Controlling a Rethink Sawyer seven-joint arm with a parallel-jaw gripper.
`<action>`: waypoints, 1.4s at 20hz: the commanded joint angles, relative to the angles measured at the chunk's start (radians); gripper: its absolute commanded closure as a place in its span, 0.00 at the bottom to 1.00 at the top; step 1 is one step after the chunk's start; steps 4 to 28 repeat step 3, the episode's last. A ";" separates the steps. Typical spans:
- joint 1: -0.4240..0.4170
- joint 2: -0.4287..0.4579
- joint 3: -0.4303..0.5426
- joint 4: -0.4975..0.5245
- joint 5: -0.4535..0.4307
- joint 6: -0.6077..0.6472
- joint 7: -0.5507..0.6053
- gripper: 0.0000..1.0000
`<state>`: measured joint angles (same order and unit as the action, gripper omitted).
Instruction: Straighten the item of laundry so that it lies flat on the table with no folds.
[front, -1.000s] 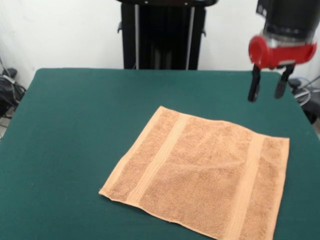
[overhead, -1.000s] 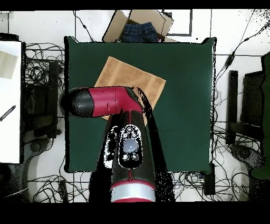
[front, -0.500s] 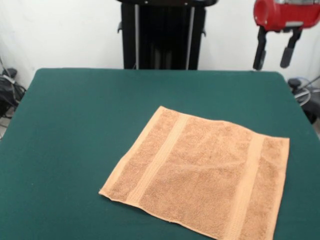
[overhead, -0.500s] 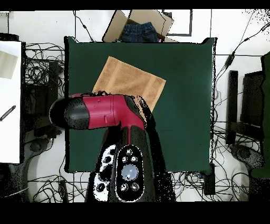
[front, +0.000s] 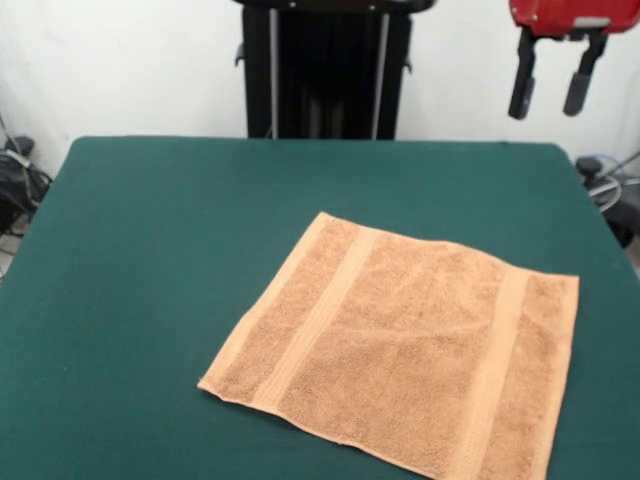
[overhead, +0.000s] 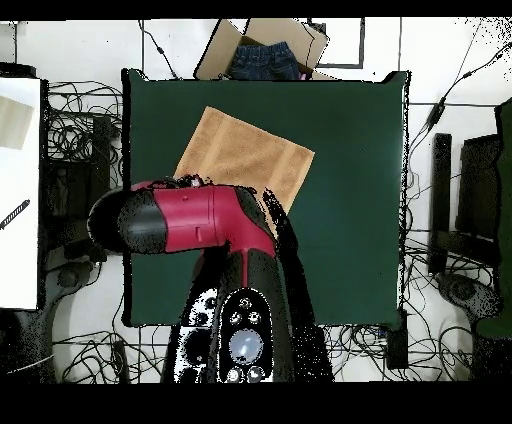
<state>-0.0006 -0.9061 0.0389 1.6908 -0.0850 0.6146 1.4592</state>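
Note:
The item of laundry (front: 415, 345) is a light orange-brown towel with two paler bands, spread flat on the dark green table (front: 170, 250) at the front right. No fold shows in it. In the overhead view the towel (overhead: 245, 155) lies toward the top left of the table (overhead: 350, 200), its lower corner hidden under the red and black arm (overhead: 200, 215). My gripper (front: 548, 100) hangs high at the top right of the front view, above the table near the towel's edge. It is open, with nothing between its two black fingers (front: 521, 95).
A cardboard box with dark jeans (overhead: 265, 55) sits just past the table's top edge in the overhead view. Cables (overhead: 75, 140) lie on the floor on both sides. The black pedestal (front: 325, 70) stands behind the table's far edge.
The gripper has risen higher above the table to the top of the front view, staying open. The towel has not moved.

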 joint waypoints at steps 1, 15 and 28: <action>0.011 0.009 -0.047 0.144 -0.012 -0.018 0.220 0.00; 0.010 0.011 -0.045 0.145 -0.009 -0.021 0.222 0.00; 0.010 0.011 -0.045 0.145 -0.009 -0.021 0.222 0.00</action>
